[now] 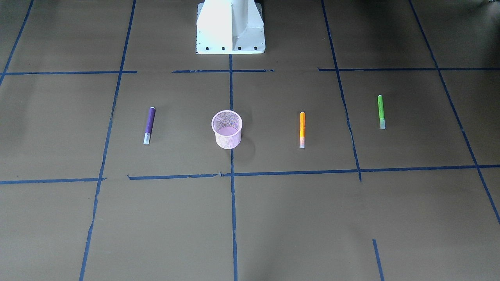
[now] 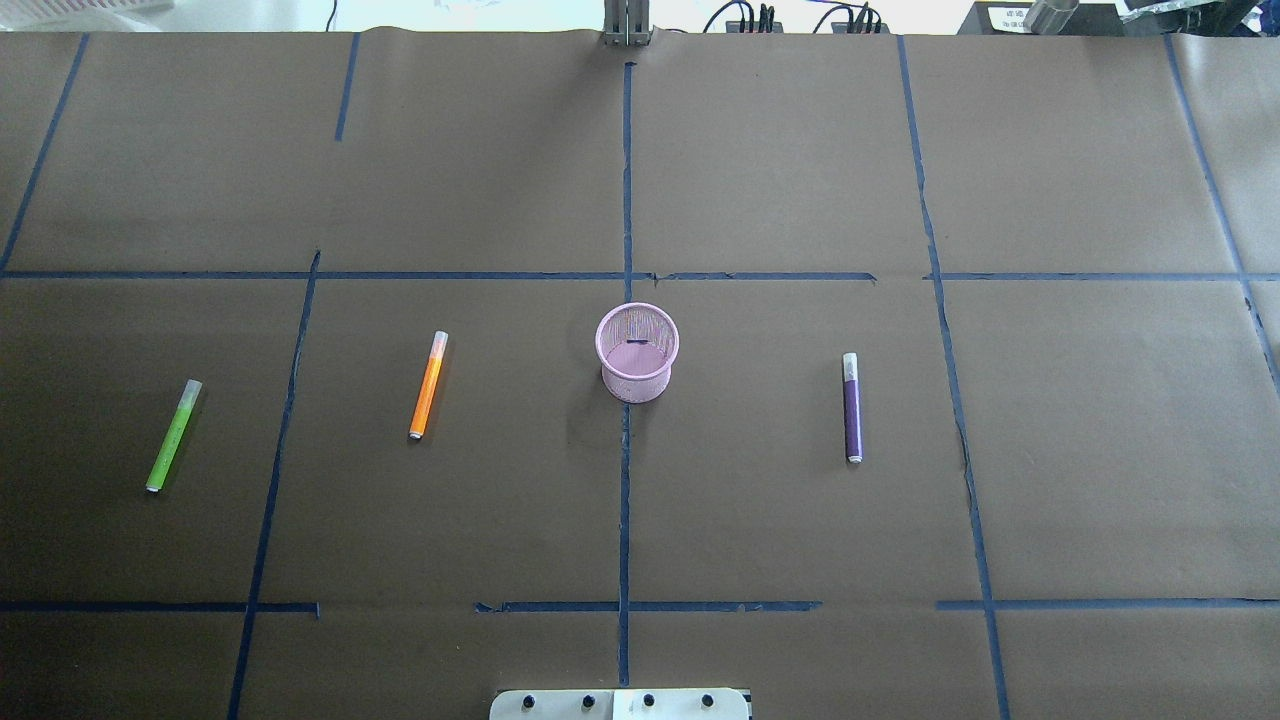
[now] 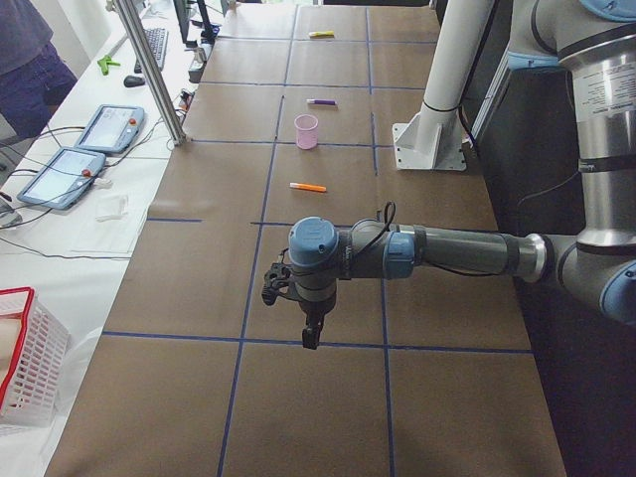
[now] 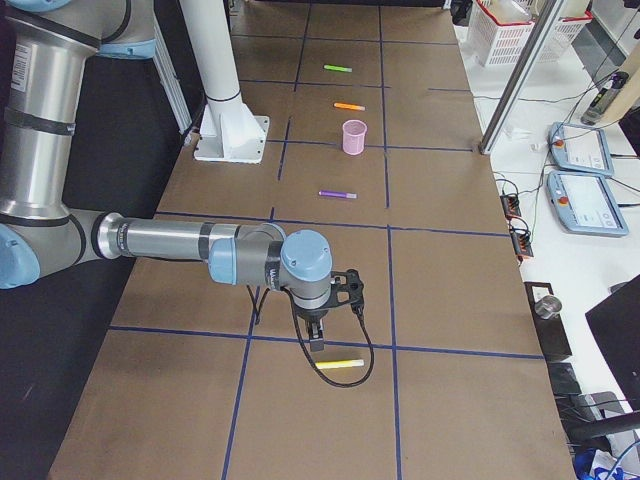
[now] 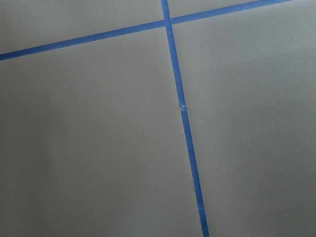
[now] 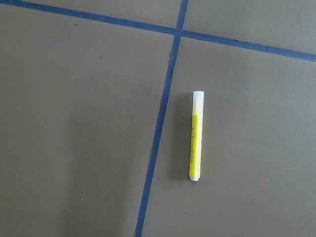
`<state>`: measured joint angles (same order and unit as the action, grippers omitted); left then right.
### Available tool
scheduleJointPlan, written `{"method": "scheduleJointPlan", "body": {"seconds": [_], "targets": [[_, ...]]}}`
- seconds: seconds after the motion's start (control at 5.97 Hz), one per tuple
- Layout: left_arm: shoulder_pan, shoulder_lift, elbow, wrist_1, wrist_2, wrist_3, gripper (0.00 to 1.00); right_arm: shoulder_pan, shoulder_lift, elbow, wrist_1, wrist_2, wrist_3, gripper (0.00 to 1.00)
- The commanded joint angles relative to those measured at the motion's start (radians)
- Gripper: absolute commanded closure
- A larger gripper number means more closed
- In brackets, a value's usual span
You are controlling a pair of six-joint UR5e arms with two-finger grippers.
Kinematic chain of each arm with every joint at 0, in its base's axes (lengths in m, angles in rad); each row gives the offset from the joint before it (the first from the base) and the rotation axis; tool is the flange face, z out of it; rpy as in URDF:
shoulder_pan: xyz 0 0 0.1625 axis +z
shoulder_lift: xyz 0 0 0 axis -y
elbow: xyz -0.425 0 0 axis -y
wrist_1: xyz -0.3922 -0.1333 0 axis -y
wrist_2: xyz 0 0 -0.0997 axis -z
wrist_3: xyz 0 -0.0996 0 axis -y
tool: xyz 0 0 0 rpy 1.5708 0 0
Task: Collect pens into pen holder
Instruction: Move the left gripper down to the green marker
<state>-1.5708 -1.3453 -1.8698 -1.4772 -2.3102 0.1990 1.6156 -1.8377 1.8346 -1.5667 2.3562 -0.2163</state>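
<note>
Evidently, front-facing view: a pen dropped aslant could have tipped the small round pink wire-mesh pen holder [image 1: 228, 141], which stood upright and empty at the centre of the brown paper-covered worktop [image 1: 297, 218]. The slim, pale-capped purple pen [image 1: 149, 125], orange pen [image 1: 302, 129] and green pen [image 1: 381, 111] lay flat, well apart from it, and could have rolled from a pinch. Side views: left tool [image 3: 311, 338] and right tool [image 4: 316, 338] hung over opposite worktop ends; clenched or released could not be told. Right wrist view: a slim yellow pen [image 6: 196, 136] beside blue tape [image 6: 158, 128] risked being overlooked.

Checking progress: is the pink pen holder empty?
Empty. The pen holder shows a bare bottom; purple pen, orange pen and green pen lie outside.
</note>
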Motion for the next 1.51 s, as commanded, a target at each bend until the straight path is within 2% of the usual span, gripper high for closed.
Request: {"method": "scheduleJointPlan", "body": {"seconds": [0.0, 0.34, 0.67, 0.84, 1.01, 1.17, 1.34], "targets": [[0.000, 0.000, 0.003, -0.002, 0.000, 0.000, 0.00, -0.002, 0.002, 0.000, -0.001, -0.002, 0.000, 0.00], [0.029, -0.027, 0.007, -0.014, 0.002, -0.006, 0.00, -0.011, 0.014, 0.002, 0.001, -0.003, 0.000, 0.00], [0.034, -0.168, 0.046, -0.067, -0.008, -0.007, 0.00, -0.017, 0.020, 0.003, 0.001, -0.003, 0.002, 0.00], [0.050, -0.179, 0.044, -0.095, -0.018, -0.004, 0.00, -0.017, 0.021, 0.003, 0.001, -0.003, 0.001, 0.00], [0.174, -0.169, 0.047, -0.204, -0.069, -0.094, 0.00, -0.017, 0.021, 0.003, 0.001, -0.003, 0.001, 0.00], [0.289, -0.169, 0.041, -0.257, -0.071, -0.329, 0.00, -0.017, 0.021, 0.003, 0.002, -0.002, 0.001, 0.00], [0.395, -0.166, 0.069, -0.434, -0.001, -0.560, 0.00, -0.017, 0.021, 0.003, 0.002, -0.003, 0.001, 0.00]]}}
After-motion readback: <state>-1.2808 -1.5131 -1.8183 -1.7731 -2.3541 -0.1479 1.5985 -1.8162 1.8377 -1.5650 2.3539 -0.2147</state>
